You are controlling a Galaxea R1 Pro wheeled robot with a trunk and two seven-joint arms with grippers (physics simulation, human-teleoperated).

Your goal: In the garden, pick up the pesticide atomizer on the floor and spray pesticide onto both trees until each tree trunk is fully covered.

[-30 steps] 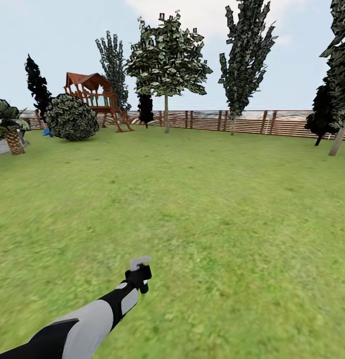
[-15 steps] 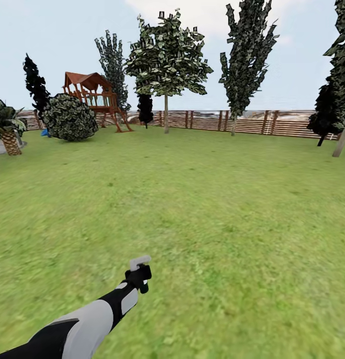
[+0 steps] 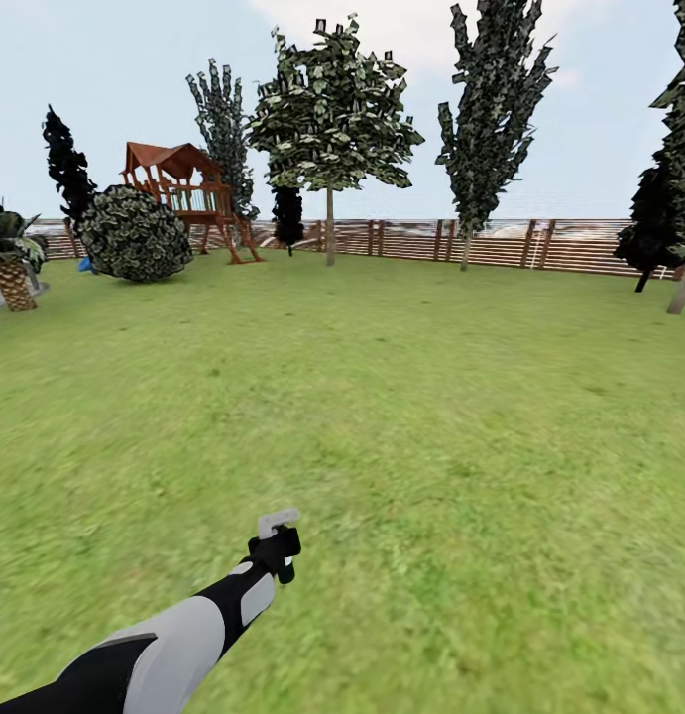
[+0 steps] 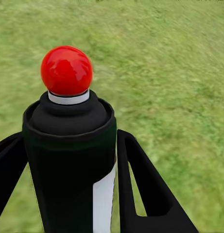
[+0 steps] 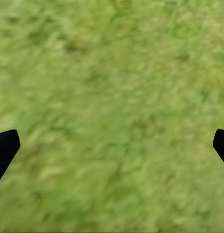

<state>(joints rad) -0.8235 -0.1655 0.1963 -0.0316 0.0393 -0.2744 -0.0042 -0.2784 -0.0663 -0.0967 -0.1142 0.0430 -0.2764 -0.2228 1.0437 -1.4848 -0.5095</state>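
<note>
My left gripper point(image 3: 280, 548) reaches out low over the lawn point(image 3: 431, 416) and is shut on the pesticide atomizer point(image 4: 68, 179), a dark bottle with a pale stripe and a red ball cap point(image 4: 66, 70). It stands upright between the two black fingers point(image 4: 141, 179). Far ahead by the fence rises a tall tree point(image 3: 332, 99) with a blocky green crown and a thin bare trunk point(image 3: 330, 228). Another pale trunk point(image 3: 684, 286) leans at the right edge. My right gripper point(image 5: 112, 145) hangs open over grass, only its fingertips point(image 5: 5, 148) showing.
A brown slat fence point(image 3: 501, 245) closes the far side. A wooden playset point(image 3: 188, 193) and a round bush point(image 3: 136, 236) stand at the back left, a short palm-like plant point(image 3: 7, 258) at the left edge. Dark conifers point(image 3: 493, 109) line the fence.
The whole head view has shifted a little: left-hand things drifted left, right-hand things right, so the camera moved. The left arm keeps its pose with the bottle.
</note>
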